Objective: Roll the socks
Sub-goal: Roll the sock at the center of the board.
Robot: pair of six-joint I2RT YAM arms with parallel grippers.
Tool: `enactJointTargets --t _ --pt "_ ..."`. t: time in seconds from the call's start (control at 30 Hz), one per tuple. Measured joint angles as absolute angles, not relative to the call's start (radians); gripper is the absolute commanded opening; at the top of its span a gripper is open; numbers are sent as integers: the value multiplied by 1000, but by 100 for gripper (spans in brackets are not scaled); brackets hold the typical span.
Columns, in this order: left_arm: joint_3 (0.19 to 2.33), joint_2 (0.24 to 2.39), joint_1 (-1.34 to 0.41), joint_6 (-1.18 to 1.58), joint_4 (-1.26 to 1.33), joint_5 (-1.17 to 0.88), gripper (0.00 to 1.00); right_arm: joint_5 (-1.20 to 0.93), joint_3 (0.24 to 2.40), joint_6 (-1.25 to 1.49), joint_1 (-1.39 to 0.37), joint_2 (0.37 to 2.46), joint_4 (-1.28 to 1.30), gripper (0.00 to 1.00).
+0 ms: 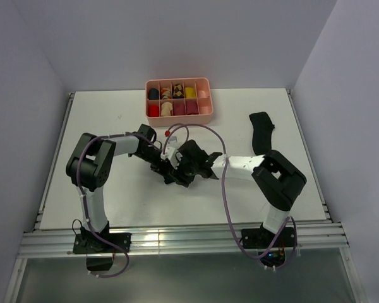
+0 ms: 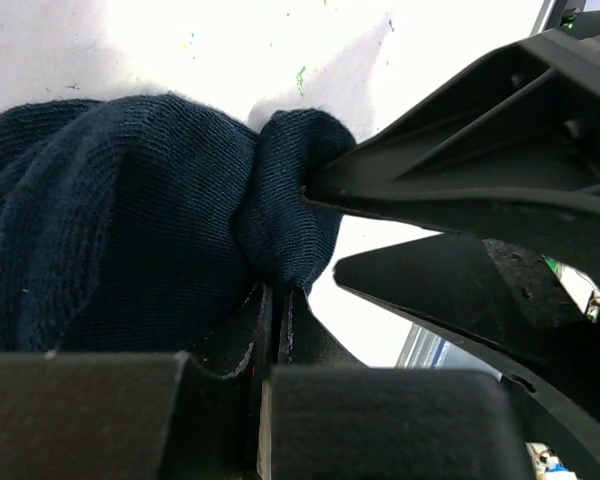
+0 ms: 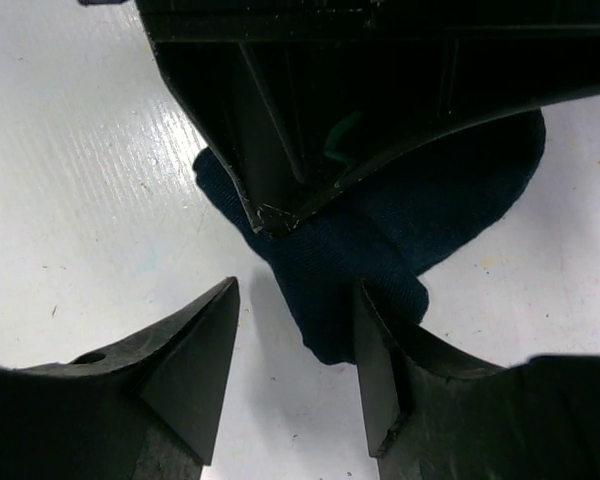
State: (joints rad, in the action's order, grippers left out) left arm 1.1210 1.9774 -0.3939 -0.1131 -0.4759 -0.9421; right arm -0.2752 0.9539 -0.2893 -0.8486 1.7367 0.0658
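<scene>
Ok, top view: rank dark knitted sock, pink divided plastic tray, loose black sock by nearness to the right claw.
1. Dark knitted sock: at the right claw.
2. Pink divided plastic tray: far edge, centre.
3. Loose black sock: far right.

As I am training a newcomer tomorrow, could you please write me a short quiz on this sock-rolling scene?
1. True or false: the left claw is shut on the dark sock.
2. The right claw is: A open, B shut, C out of view?
3. Fill in: in the top view, the loose black sock lies on the ___ arm's side of the pink tray.
Key: 1 true; 2 A; 3 right.
</scene>
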Motion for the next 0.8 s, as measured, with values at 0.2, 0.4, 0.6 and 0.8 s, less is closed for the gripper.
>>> enactJointTargets --t 0.2,0.4,0.6,0.8 --pt "1125 1981 -391 -115 -490 -945 1 -279 991 -310 -851 1778 81 41" --pt "1135 1990 -386 -118 -511 -949 1 -273 1015 -331 -855 1805 89 12" --pt "1145 1994 -382 -112 -524 -940 13 -280 1053 -331 -855 1822 138 0" --pt "1121 1913 -383 -62 -469 -803 28 -330 1105 -335 -855 1841 210 0"
